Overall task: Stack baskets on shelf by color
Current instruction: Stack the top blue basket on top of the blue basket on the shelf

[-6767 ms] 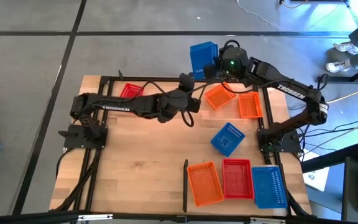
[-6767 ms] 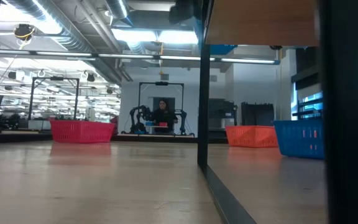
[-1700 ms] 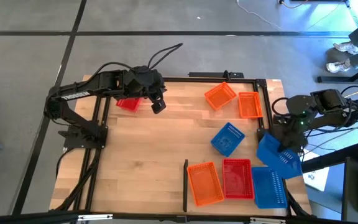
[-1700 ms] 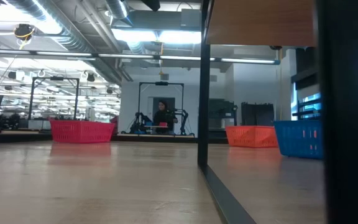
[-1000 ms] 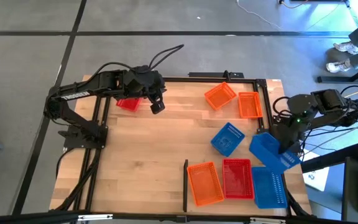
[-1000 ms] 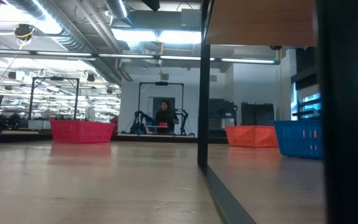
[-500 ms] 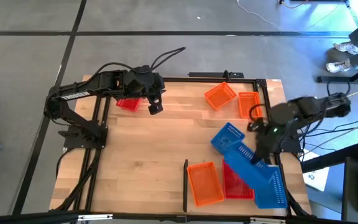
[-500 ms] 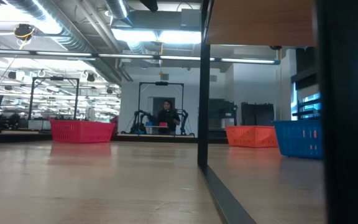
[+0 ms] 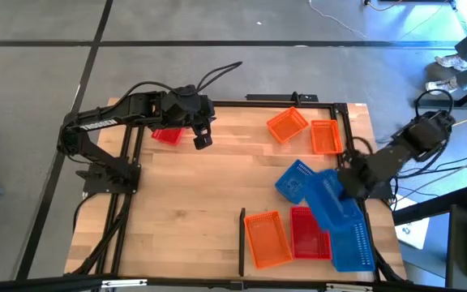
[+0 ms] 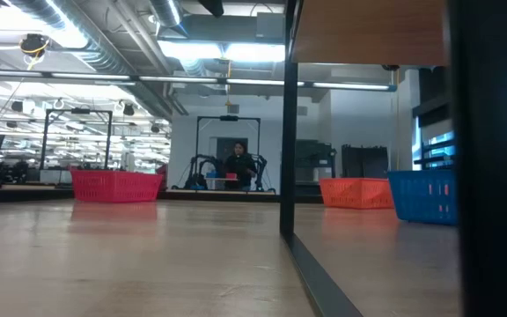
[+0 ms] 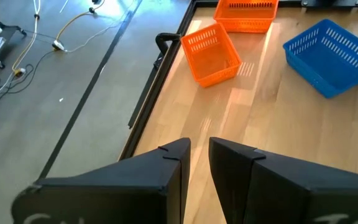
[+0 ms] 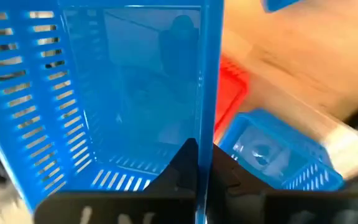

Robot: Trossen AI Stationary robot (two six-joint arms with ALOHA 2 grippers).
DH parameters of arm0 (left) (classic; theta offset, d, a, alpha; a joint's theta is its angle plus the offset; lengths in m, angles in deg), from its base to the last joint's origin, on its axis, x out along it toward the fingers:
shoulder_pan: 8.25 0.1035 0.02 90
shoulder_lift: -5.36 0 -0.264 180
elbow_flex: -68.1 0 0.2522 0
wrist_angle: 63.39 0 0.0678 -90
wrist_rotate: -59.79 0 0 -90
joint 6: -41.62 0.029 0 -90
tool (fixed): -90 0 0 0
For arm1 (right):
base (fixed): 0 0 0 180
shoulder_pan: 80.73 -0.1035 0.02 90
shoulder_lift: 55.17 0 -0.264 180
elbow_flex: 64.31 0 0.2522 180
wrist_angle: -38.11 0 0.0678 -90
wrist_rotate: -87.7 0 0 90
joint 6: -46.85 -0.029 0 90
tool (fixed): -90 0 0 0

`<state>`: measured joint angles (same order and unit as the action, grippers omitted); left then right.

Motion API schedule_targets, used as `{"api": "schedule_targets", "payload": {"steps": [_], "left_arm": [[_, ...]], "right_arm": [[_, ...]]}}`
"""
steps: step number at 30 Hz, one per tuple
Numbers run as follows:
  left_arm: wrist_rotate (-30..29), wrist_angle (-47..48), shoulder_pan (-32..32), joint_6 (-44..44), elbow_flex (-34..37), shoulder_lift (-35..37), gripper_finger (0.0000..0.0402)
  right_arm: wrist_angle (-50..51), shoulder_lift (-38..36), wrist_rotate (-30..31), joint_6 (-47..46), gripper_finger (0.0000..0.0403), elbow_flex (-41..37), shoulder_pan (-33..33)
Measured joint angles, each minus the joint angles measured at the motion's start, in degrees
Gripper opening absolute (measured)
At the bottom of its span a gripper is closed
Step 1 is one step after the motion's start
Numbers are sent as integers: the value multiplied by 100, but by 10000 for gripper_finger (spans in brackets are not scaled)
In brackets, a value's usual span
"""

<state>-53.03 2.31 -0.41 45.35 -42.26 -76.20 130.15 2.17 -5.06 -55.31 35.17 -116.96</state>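
grey floor w/ dark seam lines fills upper left of high view, loose cables upper left of left wrist view, person seated mid-frame far back in low view

Robotics lab: ceiling ducts, distant robot rigs.

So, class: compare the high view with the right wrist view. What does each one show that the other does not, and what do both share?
Only the high view shows the left gripper over the shelf, a red basket beside it and the orange baskets.

Only the right wrist view shows the right gripper pinching the held basket's wall.

Both show the held blue basket above the blue basket on the shelf.
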Motion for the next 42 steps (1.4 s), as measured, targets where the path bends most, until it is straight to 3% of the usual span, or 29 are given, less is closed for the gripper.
{"api": "schedule_targets", "payload": {"steps": [2,11,18,21,24,29,42], "left_arm": [[-1,0,0,-1,0,1,51],[1,-1,0,-2,0,0,51],[3,-4,0,-2,0,0,51],[2,-7,1,-2,0,0,51],[3,-7,0,-4,0,0,51],[3,-7,2,-4,0,0,51],[2,-11,2,-31,0,0,51]], "right_arm": [[188,4,289,-501,0,180,-204],[181,374,378,-1824,0,203,-1313],[78,679,1307,-2782,0,201,-2291],[159,862,1418,-2813,0,202,-2540],[245,1040,1291,-2823,0,198,-2621],[384,1147,592,-2857,0,198,-2701],[797,1235,-146,-2960,0,323,-2809]]}}
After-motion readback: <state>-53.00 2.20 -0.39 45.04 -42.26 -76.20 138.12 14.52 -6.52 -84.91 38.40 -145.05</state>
